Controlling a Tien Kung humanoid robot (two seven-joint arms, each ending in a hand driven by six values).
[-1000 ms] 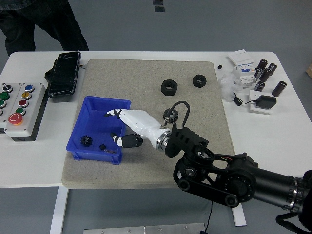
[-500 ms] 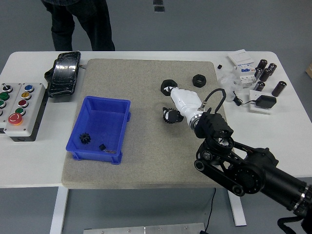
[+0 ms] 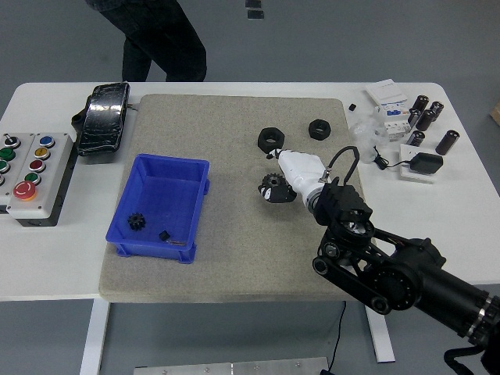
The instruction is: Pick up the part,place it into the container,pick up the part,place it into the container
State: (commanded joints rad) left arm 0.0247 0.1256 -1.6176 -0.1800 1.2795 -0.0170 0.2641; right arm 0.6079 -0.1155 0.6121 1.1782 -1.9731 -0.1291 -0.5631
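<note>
A small black gear (image 3: pixel 270 184) lies on the grey mat (image 3: pixel 234 258), right of the blue container (image 3: pixel 197 205). My right hand (image 3: pixel 275 187), white with black fingertips, reaches in from the lower right and holds its thumb and fingers open on either side of the gear, which still rests on the mat. The fingers point left, just below a black hex nut (image 3: pixel 271 139). A second hex nut (image 3: pixel 319 129) sits farther right. Inside the container lie another small gear (image 3: pixel 138 222) and a tiny black piece (image 3: pixel 165 234). No left arm shows.
A button box (image 3: pixel 27 176) sits at the table's left edge, with a black device (image 3: pixel 101 117) behind it. Black cylinders (image 3: pixel 426 117), white boxes (image 3: pixel 388 98) and a black adapter (image 3: pixel 426 163) crowd the right side. A person's legs (image 3: pixel 160 39) stand beyond the far edge.
My right hand left the blue container, swung right across the mat to the gear, then settled lower still open, with the gear between its fingers and thumb. The person walked to the right behind the table.
</note>
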